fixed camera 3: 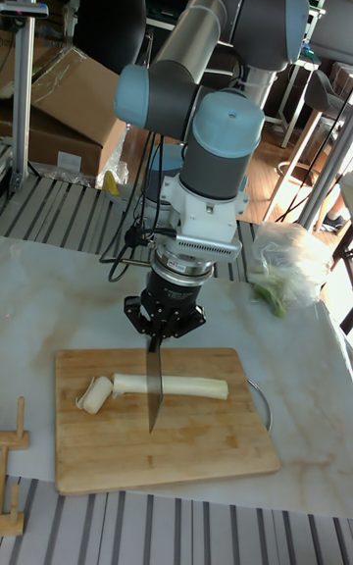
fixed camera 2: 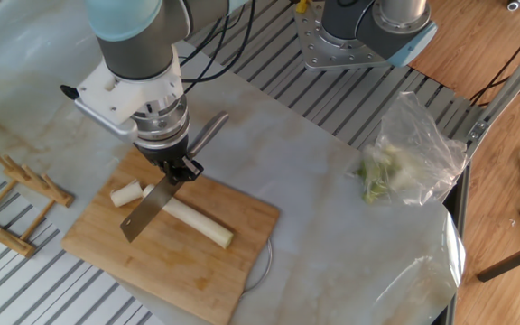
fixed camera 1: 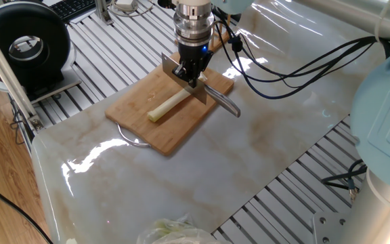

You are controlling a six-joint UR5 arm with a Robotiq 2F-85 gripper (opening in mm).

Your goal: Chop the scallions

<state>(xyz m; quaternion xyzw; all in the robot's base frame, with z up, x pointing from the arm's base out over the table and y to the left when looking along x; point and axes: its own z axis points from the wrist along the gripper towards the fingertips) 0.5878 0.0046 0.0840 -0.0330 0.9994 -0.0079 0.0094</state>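
The chopping looks barely begun: one short chunk (fixed camera 2: pixel 125 192) lies cut off near the end of the cutting board (fixed camera 2: pixel 165 262), just beside the long remaining piece of the scallions (fixed camera 2: pixel 197 222), which still needs many more cuts. The end effector (fixed camera 2: pixel 180 170) is closed on the spine of a knife (fixed camera 2: pixel 145 212), whose blade stands edge-down across the stalk near its cut end; whether the edge touches the board I cannot tell. The stalk lies flat on the board on the worktop (fixed camera 1: pixel 263 142), its long axis running along the board's length and crosswise to the blade, cut end toward the loose chunk, the other end toward the board's far side.
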